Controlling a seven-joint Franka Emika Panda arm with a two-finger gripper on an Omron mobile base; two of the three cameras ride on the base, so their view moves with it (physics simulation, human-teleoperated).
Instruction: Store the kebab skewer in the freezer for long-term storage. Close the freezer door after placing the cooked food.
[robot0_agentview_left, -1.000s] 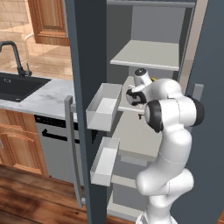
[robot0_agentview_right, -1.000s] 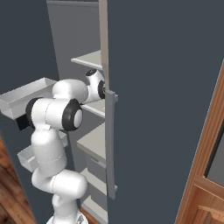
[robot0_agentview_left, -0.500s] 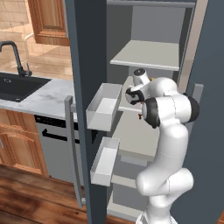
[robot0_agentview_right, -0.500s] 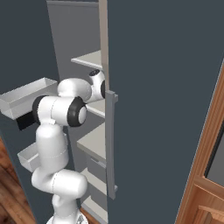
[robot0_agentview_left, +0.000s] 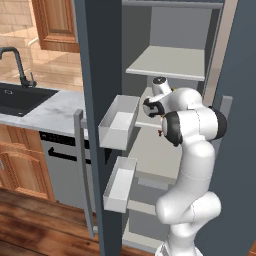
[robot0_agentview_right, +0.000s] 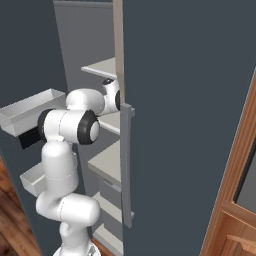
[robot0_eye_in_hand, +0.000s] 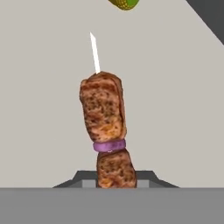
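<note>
One door (robot0_agentview_left: 97, 60) swung wide on the left so we can reach in; further right our gripper (robot0_eye_in_hand: 116, 186) is clamped on the skewer (robot0_eye_in_hand: 107, 127), holding it just over a freezer shelf (robot0_eye_in_hand: 43, 109), presumably for set-down.

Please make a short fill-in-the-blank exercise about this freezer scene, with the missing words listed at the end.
1. The freezer door stands ____.
2. In the hand view, the kebab skewer has a ____ ring between its two meat pieces.
3. The gripper is ____ on the skewer.
4. On the inside of the door hang ____ grey bins.

Missing words: open; purple; shut; two
</note>
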